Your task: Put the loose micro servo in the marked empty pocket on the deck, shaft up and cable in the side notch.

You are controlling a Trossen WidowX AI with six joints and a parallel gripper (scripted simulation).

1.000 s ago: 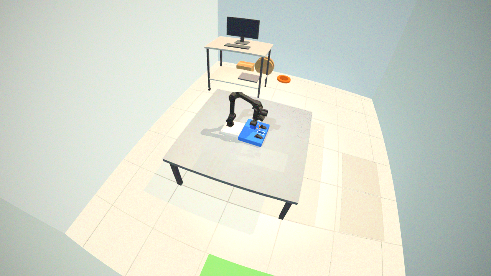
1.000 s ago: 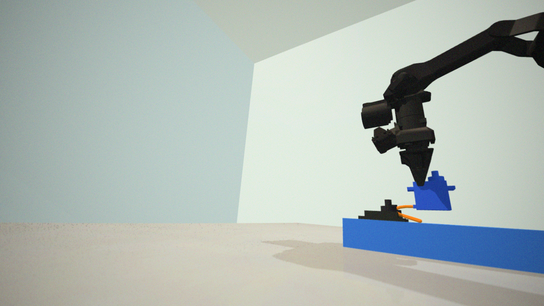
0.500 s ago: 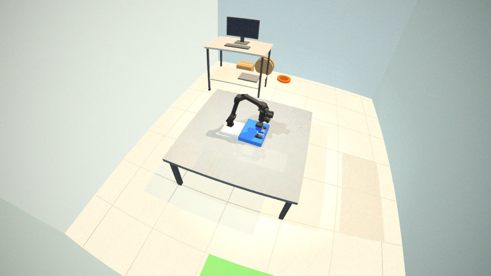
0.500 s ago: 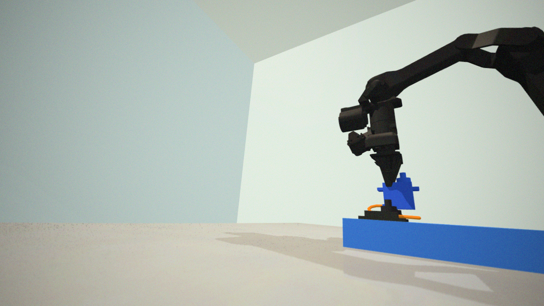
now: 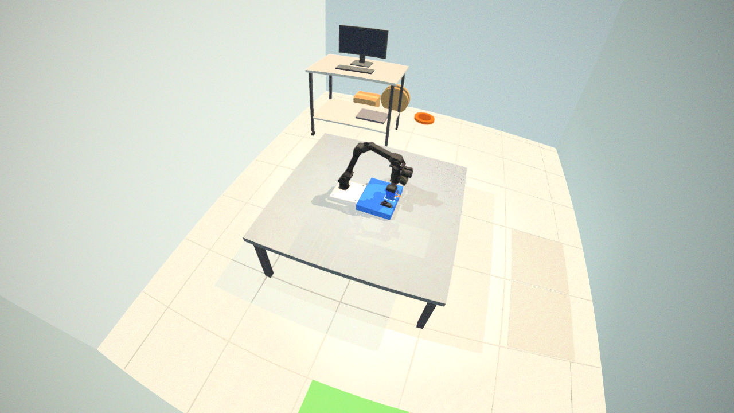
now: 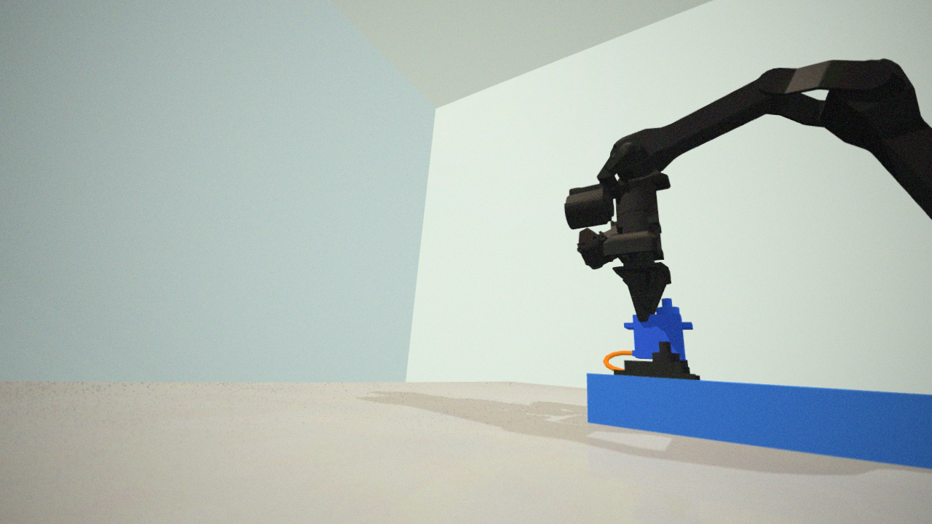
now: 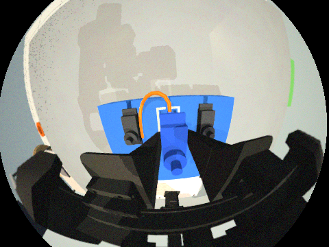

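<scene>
From where I stand, the pincer (image 5: 391, 191) (image 6: 644, 319) (image 7: 174, 137) is closed on the loose micro servo (image 5: 390, 196) (image 6: 658, 335) (image 7: 173, 137), its dark, tapering fingers gripping the sides of the smooth blue block. The servo's stubby round shaft points up, and its thin mounting ears jut out well above the deck, so it isn't seated. It hangs over the white-outlined pocket (image 5: 385, 199) (image 7: 157, 118), partly hiding it. The orange cable (image 5: 397, 195) (image 6: 606, 358) (image 7: 155, 92) bows out in a smooth, rounded loop, its free end near the left black servo (image 6: 658, 368) (image 7: 130, 125); I can't tell whether any of it lies in the notch. The right black servo (image 5: 386, 204) (image 7: 206, 118) sits across the pocket, stepped and matte like its twin. Under them is the flat, slab-like blue deck (image 5: 373, 206) (image 6: 749, 410) (image 7: 110, 110), beside a white base plate (image 5: 336, 196). The angular black arm (image 5: 377, 147) (image 6: 716, 124) arches above. They stand on a grey table (image 5: 317, 246) (image 6: 195, 455) (image 7: 205, 68) with a faint sheen and speckling towards one edge. Past it, cream tiles (image 5: 205, 318) run to a pale wooden-topped desk (image 5: 390, 73) with a flat black monitor (image 5: 363, 41); an orange ring-shaped dish (image 5: 416, 119) (image 7: 40, 129) lies on the floor near plain, pale blue walls (image 5: 487, 66).
</scene>
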